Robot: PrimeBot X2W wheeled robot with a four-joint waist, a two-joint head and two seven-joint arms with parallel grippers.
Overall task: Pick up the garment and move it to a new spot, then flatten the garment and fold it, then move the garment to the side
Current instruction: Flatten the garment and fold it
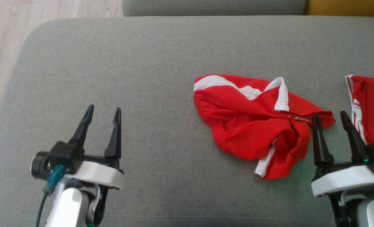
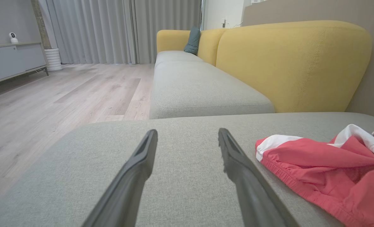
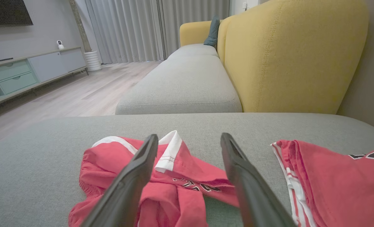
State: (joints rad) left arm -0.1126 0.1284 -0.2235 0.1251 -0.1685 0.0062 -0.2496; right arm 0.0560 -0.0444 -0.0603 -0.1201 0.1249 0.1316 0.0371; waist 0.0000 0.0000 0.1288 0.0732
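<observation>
A crumpled red garment (image 1: 253, 123) with white trim lies on the grey sofa cushion (image 1: 142, 63), right of centre. It also shows at the lower right of the left wrist view as a red garment (image 2: 325, 170), and low in the right wrist view as the same garment (image 3: 174, 186). My right gripper (image 1: 330, 118) is open, its fingers spread at the garment's right corner with nothing held. Well left of the garment, my left gripper (image 1: 104, 112) hangs open and empty over bare cushion. Its dark fingers (image 2: 136, 176) frame only grey fabric.
A second red garment (image 1: 371, 107) with white stripes lies at the cushion's right edge, close to my right gripper. A yellow backrest (image 3: 294, 53) rises beyond the cushion. Wooden floor (image 1: 3, 47) lies off the cushion's left edge.
</observation>
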